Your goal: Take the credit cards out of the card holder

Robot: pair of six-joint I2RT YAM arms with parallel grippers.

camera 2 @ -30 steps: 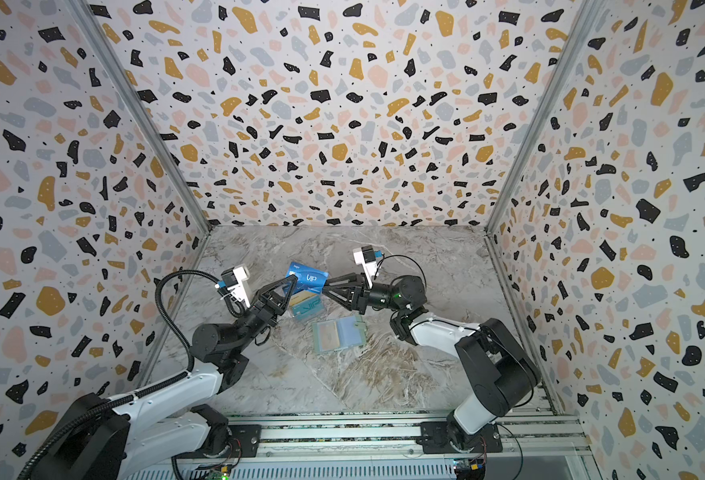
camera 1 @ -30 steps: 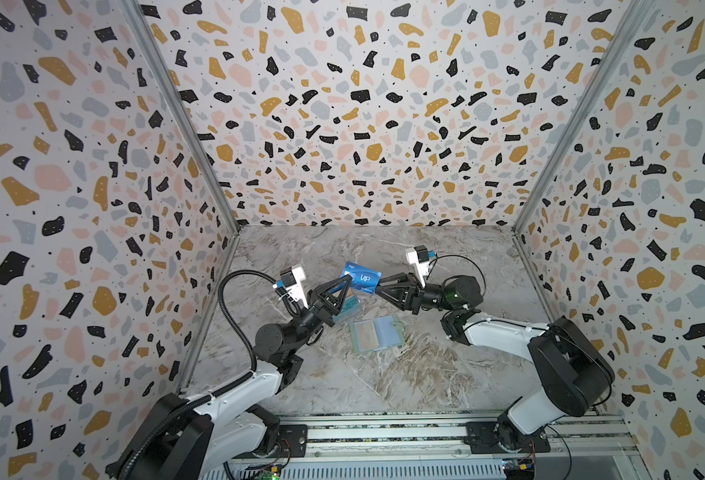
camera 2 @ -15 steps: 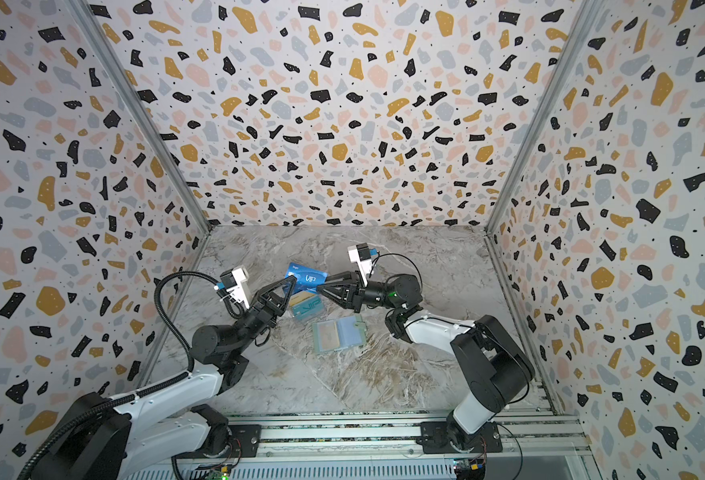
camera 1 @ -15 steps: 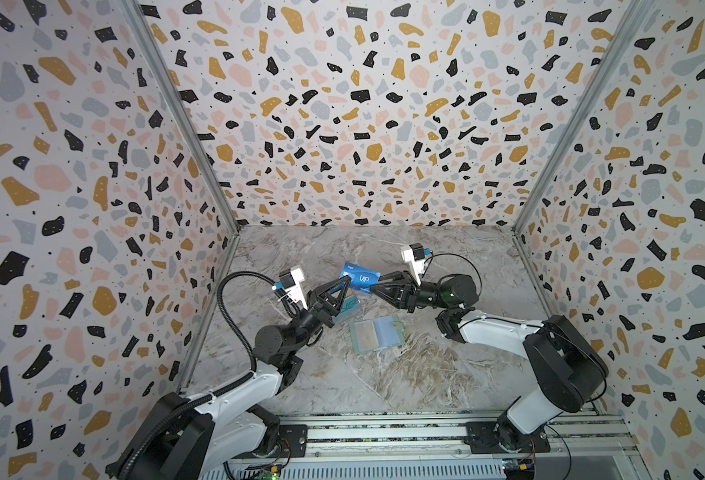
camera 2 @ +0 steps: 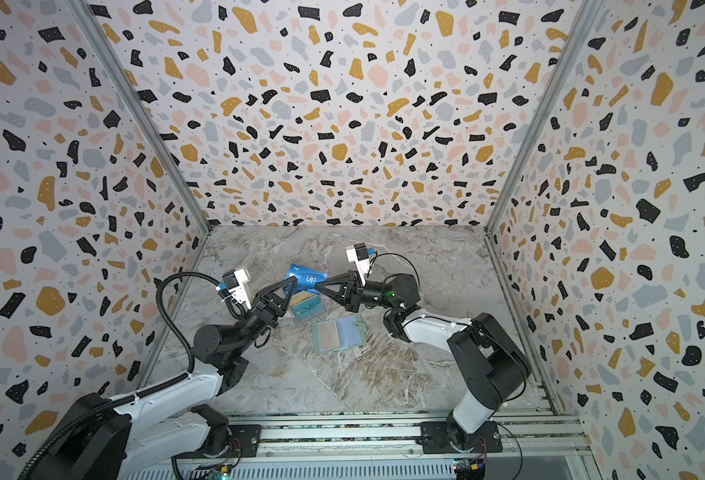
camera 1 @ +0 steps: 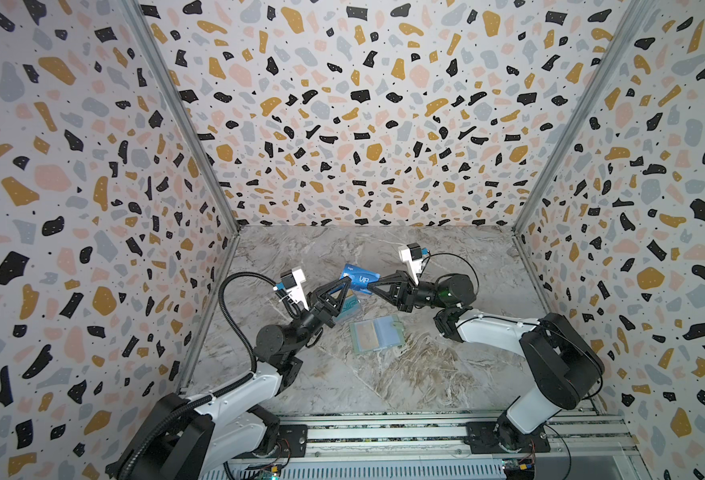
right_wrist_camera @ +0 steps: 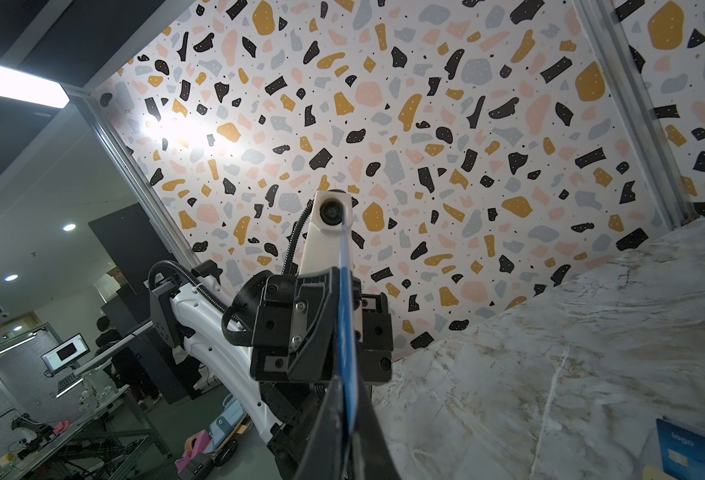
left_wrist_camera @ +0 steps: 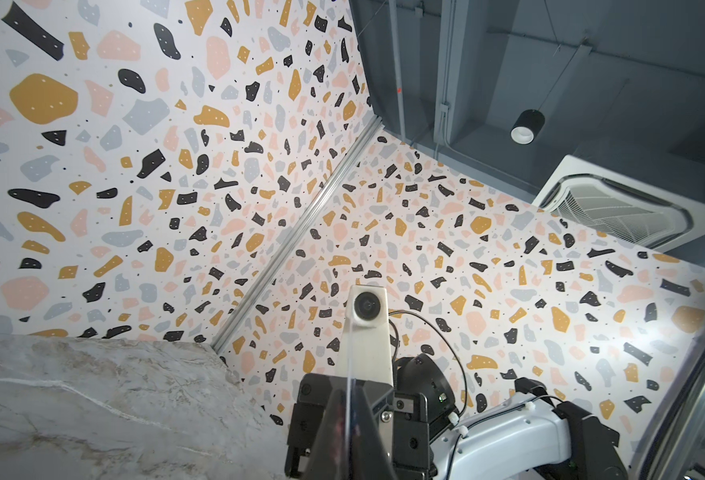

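A blue card (camera 1: 359,279) marked "VIP" hangs tilted above the table, gripped from both sides. My left gripper (camera 1: 346,286) pinches its left edge and my right gripper (camera 1: 370,285) is shut on its right edge. Both wrist views show this card edge-on between the fingers (left_wrist_camera: 349,415) (right_wrist_camera: 346,374). Under it a teal card (camera 1: 350,308) lies on the table, with a tan-gold card (camera 2: 301,299) peeking out behind. The mint-green card holder (camera 1: 378,333) lies open and flat just right of them, apart from both grippers.
The marble table (camera 1: 384,374) is boxed in by terrazzo walls (camera 1: 363,124) on three sides, with a metal rail (camera 1: 384,432) along the front. In the right wrist view another dark blue card (right_wrist_camera: 691,453) with a chip lies low at the frame corner.
My right gripper has slid left to the blue card and its jaws have gone from open to shut on it. The left gripper and the card have stayed in place.
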